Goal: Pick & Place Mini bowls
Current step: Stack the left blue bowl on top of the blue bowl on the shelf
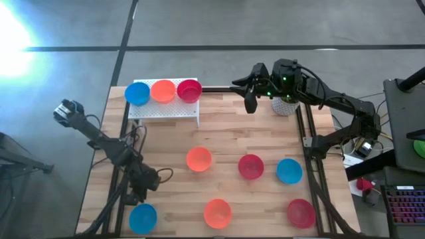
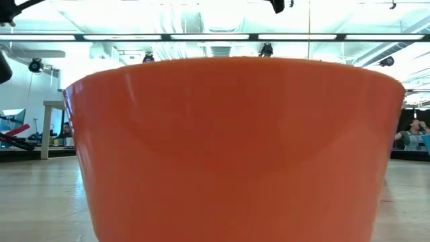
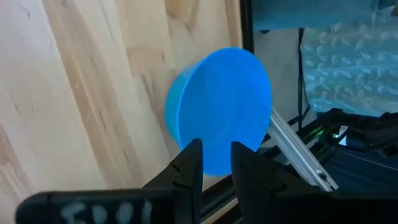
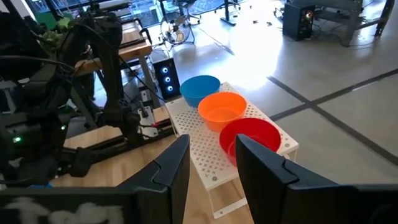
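Mini bowls (image 1: 163,91): three sit on the white rack (image 1: 166,111), six wait on the table (image 1: 265,206); my jaws stand apart, empty.

Bright floor glare (image 1: 16,30), ceiling lights perhaps overexposed

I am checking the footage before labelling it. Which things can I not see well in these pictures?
- Low view: one orange bowl fills the picture and hides all other bowls and the table behind it.
- High view: the white pot is mostly covered by the right arm.
- Left wrist view: the blue bowl shows only its outside; its inside is turned away.
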Motion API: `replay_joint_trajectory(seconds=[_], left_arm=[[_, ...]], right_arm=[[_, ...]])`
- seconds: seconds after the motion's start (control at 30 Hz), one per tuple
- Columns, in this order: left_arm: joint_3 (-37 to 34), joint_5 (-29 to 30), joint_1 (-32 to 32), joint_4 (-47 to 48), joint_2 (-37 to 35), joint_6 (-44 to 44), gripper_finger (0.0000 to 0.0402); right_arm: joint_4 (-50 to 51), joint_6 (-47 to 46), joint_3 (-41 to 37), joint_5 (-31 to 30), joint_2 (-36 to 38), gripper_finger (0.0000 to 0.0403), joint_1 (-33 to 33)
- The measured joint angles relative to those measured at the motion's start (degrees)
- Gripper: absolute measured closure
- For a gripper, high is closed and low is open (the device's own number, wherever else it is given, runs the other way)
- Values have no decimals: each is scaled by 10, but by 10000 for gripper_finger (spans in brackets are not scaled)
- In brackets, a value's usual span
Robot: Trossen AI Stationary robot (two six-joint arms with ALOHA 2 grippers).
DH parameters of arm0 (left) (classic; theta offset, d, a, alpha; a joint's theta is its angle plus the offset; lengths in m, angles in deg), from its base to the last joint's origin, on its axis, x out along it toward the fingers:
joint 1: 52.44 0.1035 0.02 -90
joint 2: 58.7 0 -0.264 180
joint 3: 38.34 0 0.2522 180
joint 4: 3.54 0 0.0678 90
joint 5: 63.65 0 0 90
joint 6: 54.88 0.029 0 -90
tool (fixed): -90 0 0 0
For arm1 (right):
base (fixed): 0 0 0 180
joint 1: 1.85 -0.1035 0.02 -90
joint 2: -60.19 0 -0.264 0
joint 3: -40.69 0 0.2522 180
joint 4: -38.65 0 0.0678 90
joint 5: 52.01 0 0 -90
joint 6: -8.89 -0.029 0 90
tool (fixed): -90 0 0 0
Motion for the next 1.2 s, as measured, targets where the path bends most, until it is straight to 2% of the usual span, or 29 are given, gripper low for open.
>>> replay_joint_trajectory(seconds=[0.3, 0.83, 1.2], left_arm=[[-2, 28, 0, -12, 24, -1, 325], [0, 18, -5, -89, 108, -8, 325], [-1, 35, -53, -99, 144, -2, 325]], right_arm=[[0, 16, 0, 65, 0, 280, 0], [0, 30, 0, 70, 0, 280, 0], [0, 33, 0, 70, 0, 280, 0]])
